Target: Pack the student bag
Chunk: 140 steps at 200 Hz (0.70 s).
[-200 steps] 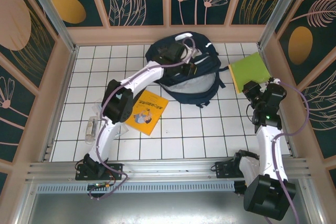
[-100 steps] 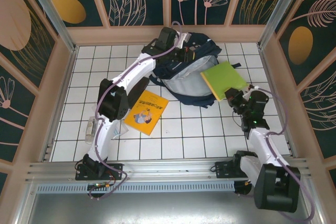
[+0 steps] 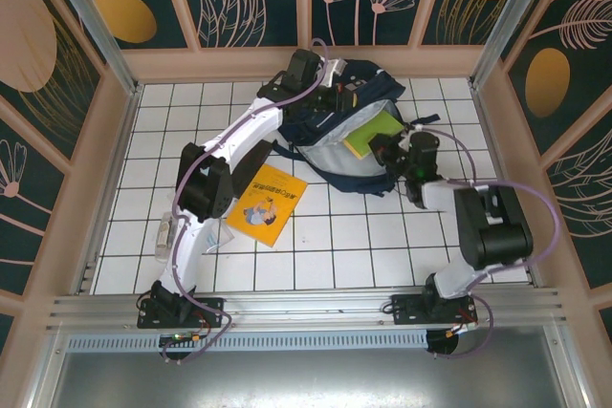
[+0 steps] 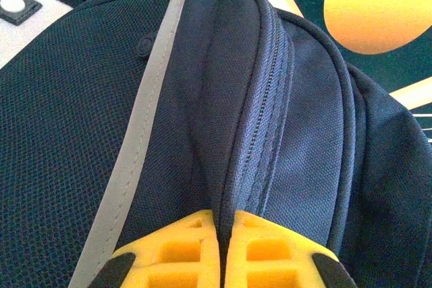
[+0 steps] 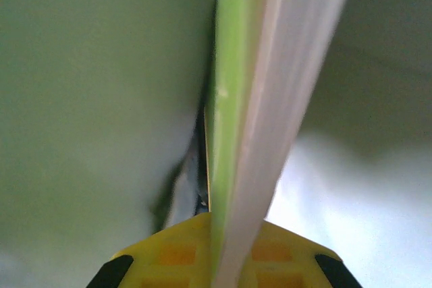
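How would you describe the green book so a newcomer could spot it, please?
Find the student bag, the big navy backpack far across the table. The green book sits in its open grey mouth, held by the right end effector. Unlike the yellow book on the tiles, it is plain lime.

The top camera is looking down from above and behind the arm bases, taking in the whole table [image 3: 316,246] from afar. The left wrist camera is peering past the left gripper [image 4: 223,219], sitting very close to the bag [image 4: 101,119]. The right wrist camera is facing along the right gripper [image 5: 212,224] and the book [image 5: 229,99] edge, nearer still. The top view is sharing the bag with the left wrist view and the book with the right.
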### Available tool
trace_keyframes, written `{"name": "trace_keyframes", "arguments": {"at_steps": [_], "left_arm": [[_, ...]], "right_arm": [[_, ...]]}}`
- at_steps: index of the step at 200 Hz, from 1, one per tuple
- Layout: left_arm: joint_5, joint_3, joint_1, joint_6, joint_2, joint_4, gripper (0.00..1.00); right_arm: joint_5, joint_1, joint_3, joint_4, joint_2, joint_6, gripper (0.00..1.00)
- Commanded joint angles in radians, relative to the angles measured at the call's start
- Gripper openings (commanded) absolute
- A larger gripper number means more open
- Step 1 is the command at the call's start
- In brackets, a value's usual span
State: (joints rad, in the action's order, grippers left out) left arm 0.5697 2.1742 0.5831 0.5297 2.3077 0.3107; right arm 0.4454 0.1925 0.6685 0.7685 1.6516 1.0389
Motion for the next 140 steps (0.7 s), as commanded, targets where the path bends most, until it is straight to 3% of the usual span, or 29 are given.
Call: {"name": "trace_keyframes", "arguments": {"at_steps": [1, 55, 91, 96, 113, 125, 133, 136, 140], "left_arm": [[0.049, -0.004, -0.003, 0.036, -0.102, -0.137, 0.0], [0.066, -0.011, -0.002, 0.064, -0.12, -0.164, 0.0], [0.029, -0.031, -0.003, 0.055, -0.126, -0.168, 0.0], [0.026, -0.033, -0.002, 0.056, -0.126, -0.171, 0.0], [0.017, -0.028, -0.003, 0.063, -0.12, -0.184, 0.0], [0.016, -0.014, -0.003, 0.067, -0.113, -0.188, 0.0], [0.011, -0.004, -0.004, 0.069, -0.107, -0.186, 0.0], [0.009, 0.0, -0.004, 0.069, -0.106, -0.188, 0.0], [0.006, 0.002, -0.004, 0.07, -0.104, -0.188, 0.0]], "right_arm": [[-0.031, 0.043, 0.124, 0.195, 0.11, 0.027, 0.0], [-0.131, 0.092, 0.328, 0.242, 0.398, 0.162, 0.0], [-0.209, 0.099, 0.355, 0.085, 0.404, 0.214, 0.02], [-0.217, 0.098, 0.355, 0.048, 0.391, 0.216, 0.09], [-0.226, 0.095, 0.362, -0.065, 0.35, 0.208, 0.62], [-0.232, 0.093, 0.369, -0.157, 0.319, 0.2, 0.82], [-0.232, 0.091, 0.371, -0.2, 0.298, 0.193, 0.89], [-0.232, 0.089, 0.37, -0.217, 0.289, 0.192, 0.98], [-0.235, 0.087, 0.369, -0.243, 0.277, 0.19, 0.99]]}}
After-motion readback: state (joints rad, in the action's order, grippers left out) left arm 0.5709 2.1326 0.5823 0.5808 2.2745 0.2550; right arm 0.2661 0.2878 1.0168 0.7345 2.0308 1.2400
